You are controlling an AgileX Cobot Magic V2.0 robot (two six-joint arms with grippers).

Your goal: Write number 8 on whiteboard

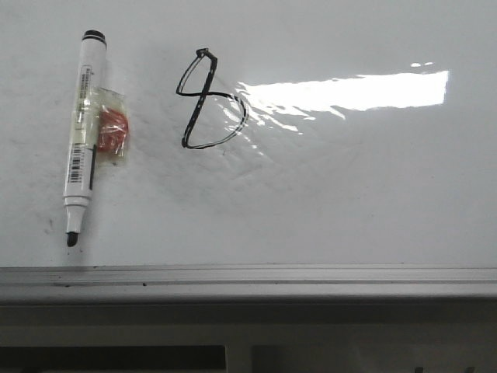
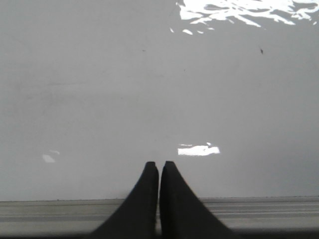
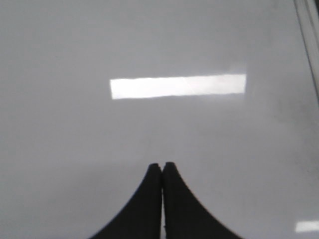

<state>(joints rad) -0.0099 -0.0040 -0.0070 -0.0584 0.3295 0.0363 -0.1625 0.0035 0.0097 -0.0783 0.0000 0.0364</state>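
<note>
Whiteboard (image 2: 149,99); both jaws closed, empty.

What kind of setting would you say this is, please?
Probably a lab bench or test station: a flat whiteboard with a grey frame, an uncapped marker, and a hand-drawn number 8.

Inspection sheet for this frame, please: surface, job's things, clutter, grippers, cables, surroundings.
Surface: whiteboard, glossy, glare, faint smudges.
Job's things: 8 drawn, slanted; marker lying uncapped to its left, apart, tip towards the frame.
Clutter: orange bit in clear tape against the marker.
Grippers: left gripper shut, empty; right gripper shut, empty.
Cables: nothing seen.
Surroundings: grey frame along the near edge.
</note>
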